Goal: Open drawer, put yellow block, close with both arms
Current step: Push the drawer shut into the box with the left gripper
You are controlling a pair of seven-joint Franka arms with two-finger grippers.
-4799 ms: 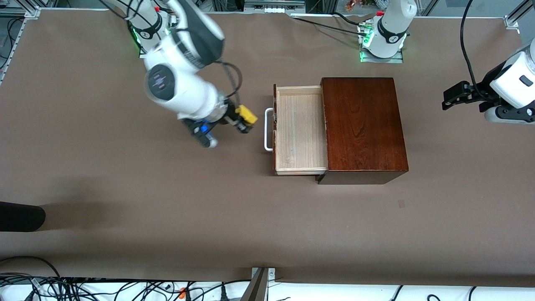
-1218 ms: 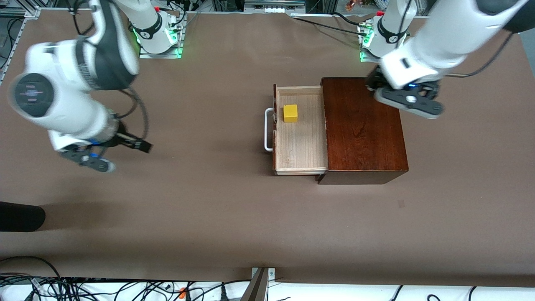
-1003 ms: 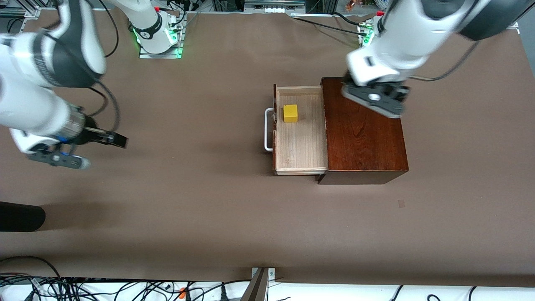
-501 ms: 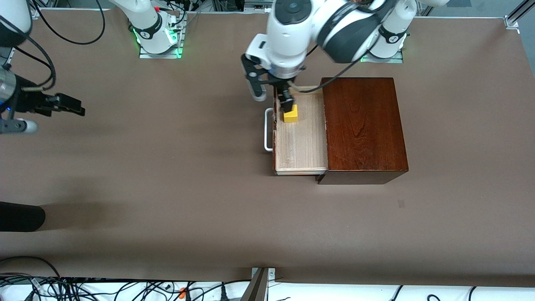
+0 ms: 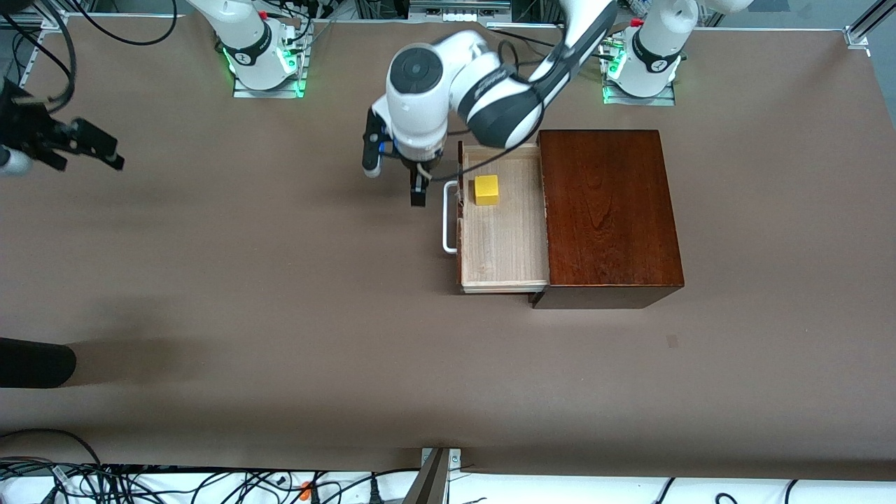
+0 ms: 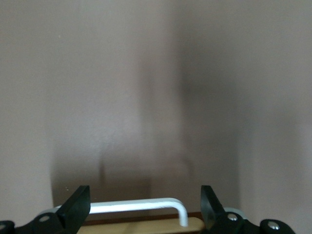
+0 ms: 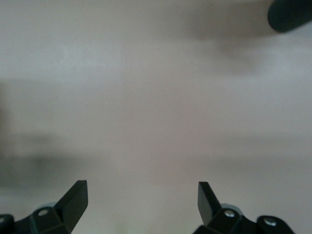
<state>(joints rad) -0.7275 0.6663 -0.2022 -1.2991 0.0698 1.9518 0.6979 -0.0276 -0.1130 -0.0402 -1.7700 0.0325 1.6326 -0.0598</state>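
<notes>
Fingers of the left gripper (image 5: 418, 183) stand spread and empty in its wrist view, poised over the counter (image 5: 280, 315) just outside the white loop handle (image 5: 449, 217). At their three o'clock the yellow block (image 5: 486, 190) sits in the open drawer (image 5: 500, 238), near the end farther from the front camera — apart from them, handle and drawer front between. Beside the drawer stands the dark wooden box (image 5: 607, 210). Off at nine o'clock, the right gripper (image 5: 84, 143) waits released — its arm cut off by the frame.
</notes>
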